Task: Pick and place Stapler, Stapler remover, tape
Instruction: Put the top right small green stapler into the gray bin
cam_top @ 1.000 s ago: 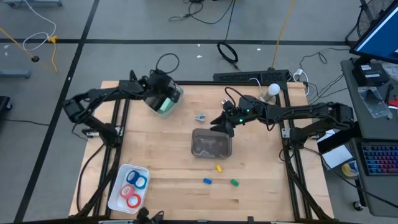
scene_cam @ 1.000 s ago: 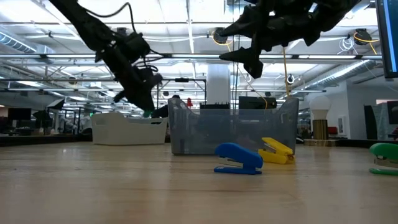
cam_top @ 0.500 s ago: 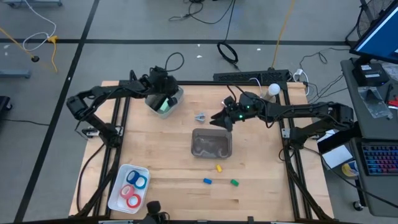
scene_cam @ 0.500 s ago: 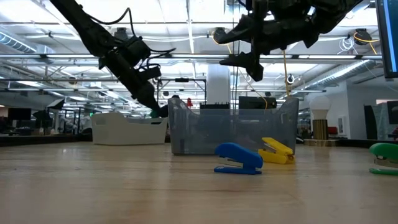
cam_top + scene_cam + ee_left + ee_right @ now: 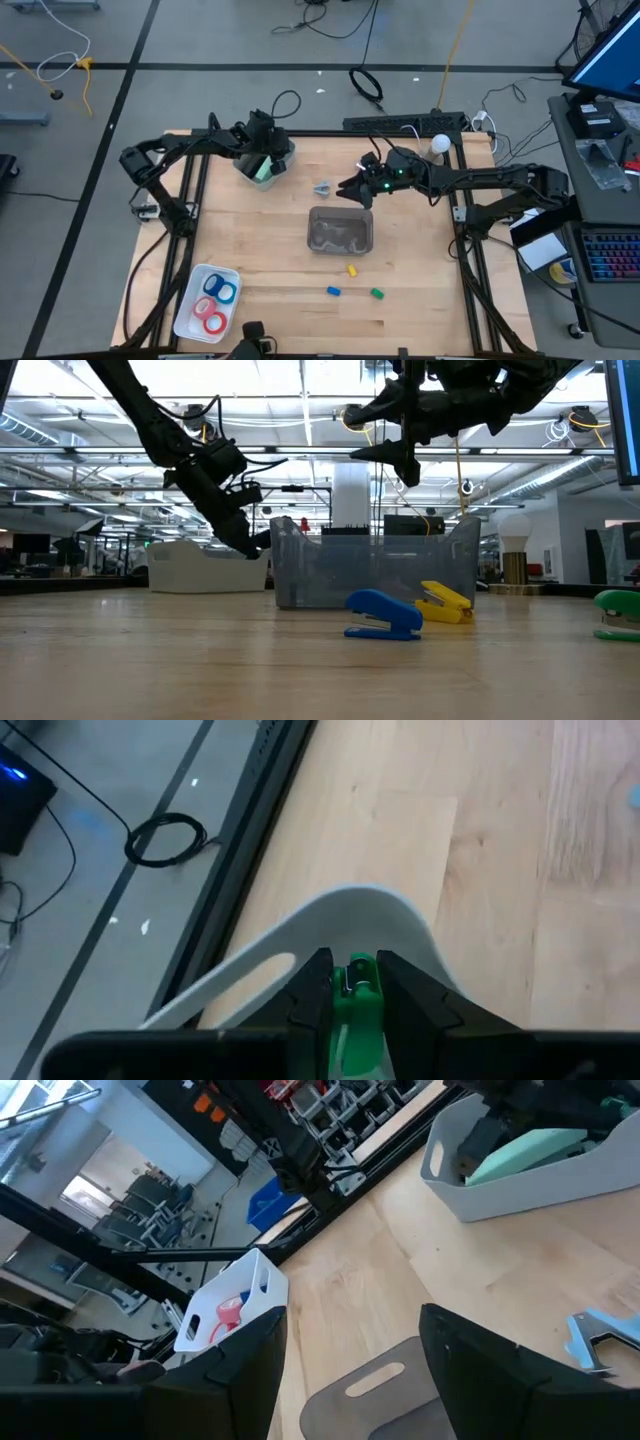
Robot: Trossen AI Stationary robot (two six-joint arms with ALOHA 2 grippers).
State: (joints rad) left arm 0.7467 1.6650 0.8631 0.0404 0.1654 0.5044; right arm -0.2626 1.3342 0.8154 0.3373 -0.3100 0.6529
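My left gripper [image 5: 265,160] reaches slanting down into a white bin [image 5: 286,152] at the table's far left and is shut on a green stapler [image 5: 357,1015]. My right gripper [image 5: 346,190] hangs open in the air, nothing between its fingers, just past the far rim of a clear grey bin [image 5: 340,231]. A silver stapler remover [image 5: 322,187] lies on the table to its left. Yellow [image 5: 352,269], blue [image 5: 334,291] and green [image 5: 377,293] staplers lie near the grey bin. Red and blue tape rolls [image 5: 212,305] lie in a white tray [image 5: 190,318]. My left gripper pinches the green stapler by its two long sides [image 5: 346,992] between both fingers, which lie along it. The fingers come slanting down from the table's left into the white bin [image 5: 350,902]. Whether the stapler rests on the bin's floor is hidden by the gripper.
Metal frame rails [image 5: 195,190] run along the table's left and right edges. In the low view the grey bin [image 5: 375,570] stands behind the blue [image 5: 383,615] and yellow [image 5: 443,603] staplers. Bare wood lies at the table's near right.
My left gripper has sunk deeper into the white bin with the green stapler and has rolled about its own axis, still closed on the stapler.
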